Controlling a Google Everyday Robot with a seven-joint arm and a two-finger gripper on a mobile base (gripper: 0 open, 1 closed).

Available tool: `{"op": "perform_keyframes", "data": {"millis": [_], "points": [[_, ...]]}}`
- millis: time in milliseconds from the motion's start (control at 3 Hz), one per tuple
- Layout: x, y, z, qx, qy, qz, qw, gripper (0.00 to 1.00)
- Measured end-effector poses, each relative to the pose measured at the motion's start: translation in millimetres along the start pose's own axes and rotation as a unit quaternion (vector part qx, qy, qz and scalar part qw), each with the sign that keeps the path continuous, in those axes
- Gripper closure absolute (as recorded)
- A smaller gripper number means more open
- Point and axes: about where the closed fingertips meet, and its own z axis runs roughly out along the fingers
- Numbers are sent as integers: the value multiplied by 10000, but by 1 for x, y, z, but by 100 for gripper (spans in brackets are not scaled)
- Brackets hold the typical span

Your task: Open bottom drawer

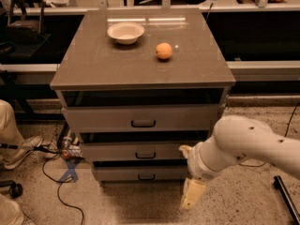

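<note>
You have a white bowl [125, 32] and an orange [163, 50] on the cabinet top [108, 67], upper centre; a person's shoe [21, 151] and a blue tape mark [69, 171] sit at lower left.
</note>
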Motion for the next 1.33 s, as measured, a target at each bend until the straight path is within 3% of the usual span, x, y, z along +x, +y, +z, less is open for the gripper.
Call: {"op": "perform_keyframes", "data": {"millis": [333,667,1333], "points": [[13,6,95,-211,-4,-311,9993,0],[26,7,172,-335,-181,-329,9987,0],[39,-3,187,-252,-105,-258,9993,0]]}}
